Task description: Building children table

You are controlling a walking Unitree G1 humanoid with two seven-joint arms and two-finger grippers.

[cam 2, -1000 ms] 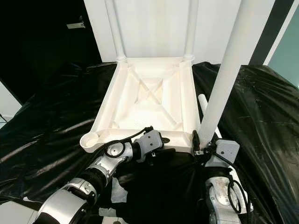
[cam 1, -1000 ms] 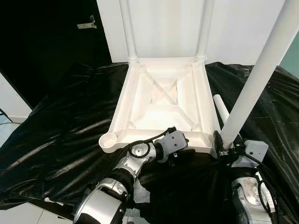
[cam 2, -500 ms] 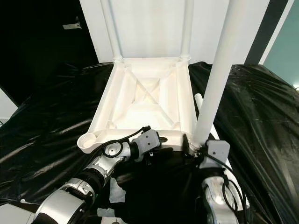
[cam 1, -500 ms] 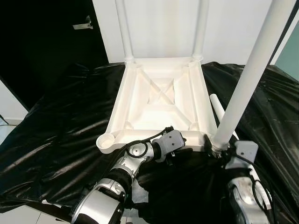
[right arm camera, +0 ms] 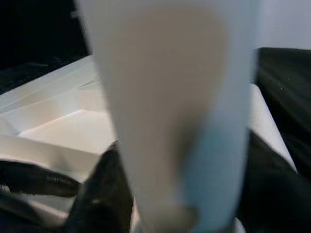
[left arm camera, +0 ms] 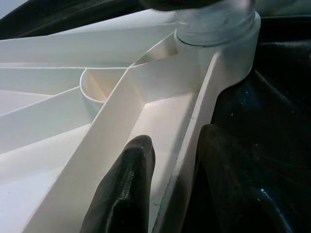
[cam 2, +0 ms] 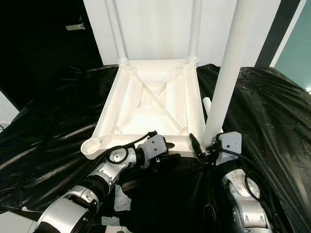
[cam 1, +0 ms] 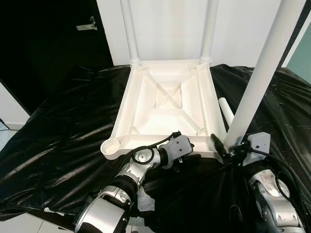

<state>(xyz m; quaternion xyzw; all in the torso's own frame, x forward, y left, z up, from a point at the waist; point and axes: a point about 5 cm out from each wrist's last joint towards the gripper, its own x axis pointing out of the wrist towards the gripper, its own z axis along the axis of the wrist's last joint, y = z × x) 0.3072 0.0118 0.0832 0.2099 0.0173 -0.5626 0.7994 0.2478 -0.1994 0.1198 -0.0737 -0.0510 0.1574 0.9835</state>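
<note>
The white tabletop (cam 1: 167,104) lies upside down on black sheeting, with two white legs (cam 1: 128,29) standing in its far corners. My right gripper (cam 1: 228,149) is shut on a third leg (cam 1: 257,77), which leans slightly right, its base sitting in the near right corner socket (left arm camera: 216,24). In the right wrist view that leg (right arm camera: 180,111) stands between the black fingers (right arm camera: 104,194). My left gripper (left arm camera: 170,194) is shut on the tabletop's near rim (left arm camera: 194,131), one finger inside and one outside. The near left socket (cam 1: 112,146) holds nothing.
A loose white leg (cam 1: 227,108) lies on the sheeting just right of the tabletop. Black plastic sheeting (cam 1: 63,126) covers the whole work surface. A white wall panel (cam 1: 170,24) rises behind, with a dark doorway (cam 1: 48,39) to the left.
My right wrist has swung out to the right beside the leg. The leg's base has stayed at the near right corner. The left gripper has not moved.
</note>
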